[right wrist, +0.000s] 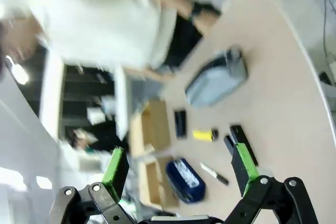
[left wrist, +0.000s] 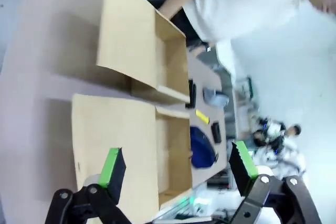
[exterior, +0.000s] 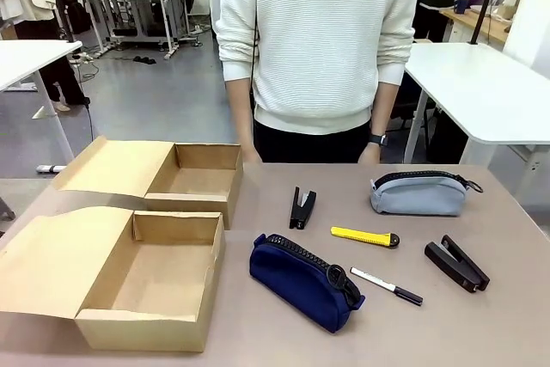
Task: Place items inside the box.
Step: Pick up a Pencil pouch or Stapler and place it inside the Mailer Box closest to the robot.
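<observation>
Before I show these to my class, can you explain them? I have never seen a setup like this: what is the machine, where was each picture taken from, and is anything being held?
These are three cameras on a two-armed robot at a table. The front view looks across the table at a person standing at the far side. The other two views sit on the robot's wrists, so they look tilted. Each shows its own gripper: the left gripper and the right gripper, both open and holding nothing.

On the table lie two open cardboard boxes, the nearer box and the farther box. Beside them are a navy pouch, a grey pouch, two black staplers, a yellow knife and a marker.
</observation>
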`<move>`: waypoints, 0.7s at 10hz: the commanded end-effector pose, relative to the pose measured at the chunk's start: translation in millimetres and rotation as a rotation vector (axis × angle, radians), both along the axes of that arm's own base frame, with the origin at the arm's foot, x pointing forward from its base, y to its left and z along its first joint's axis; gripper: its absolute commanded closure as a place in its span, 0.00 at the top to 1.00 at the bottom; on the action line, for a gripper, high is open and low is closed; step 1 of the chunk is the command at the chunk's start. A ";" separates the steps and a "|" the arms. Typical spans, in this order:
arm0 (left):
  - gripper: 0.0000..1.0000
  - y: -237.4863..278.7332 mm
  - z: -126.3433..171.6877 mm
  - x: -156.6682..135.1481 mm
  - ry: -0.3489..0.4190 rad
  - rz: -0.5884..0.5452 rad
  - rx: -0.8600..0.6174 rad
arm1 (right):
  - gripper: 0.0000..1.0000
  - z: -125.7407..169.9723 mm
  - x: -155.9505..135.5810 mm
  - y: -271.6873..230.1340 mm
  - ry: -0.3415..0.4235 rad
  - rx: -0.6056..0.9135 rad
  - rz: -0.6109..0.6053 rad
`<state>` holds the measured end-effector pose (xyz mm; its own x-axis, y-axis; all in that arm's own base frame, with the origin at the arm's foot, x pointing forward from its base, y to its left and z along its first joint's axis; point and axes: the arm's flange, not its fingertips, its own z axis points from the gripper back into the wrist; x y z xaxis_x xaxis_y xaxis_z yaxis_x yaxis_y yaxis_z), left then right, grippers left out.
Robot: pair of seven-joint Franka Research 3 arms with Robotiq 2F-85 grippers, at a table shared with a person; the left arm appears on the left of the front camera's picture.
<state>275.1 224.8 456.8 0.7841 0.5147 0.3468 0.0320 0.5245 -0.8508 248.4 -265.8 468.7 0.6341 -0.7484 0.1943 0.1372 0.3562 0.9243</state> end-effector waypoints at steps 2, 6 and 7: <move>1.00 0.0 0.0 0.0 0.000 0.000 0.000 | 1.00 0.0 0.0 0.0 0.000 0.000 0.000; 1.00 0.0 0.0 0.0 0.000 0.000 0.000 | 1.00 0.0 0.0 0.0 0.000 0.000 0.000; 1.00 0.0 0.0 0.0 0.000 0.000 0.000 | 1.00 -4.1 2.7 4.0 0.021 0.010 -0.003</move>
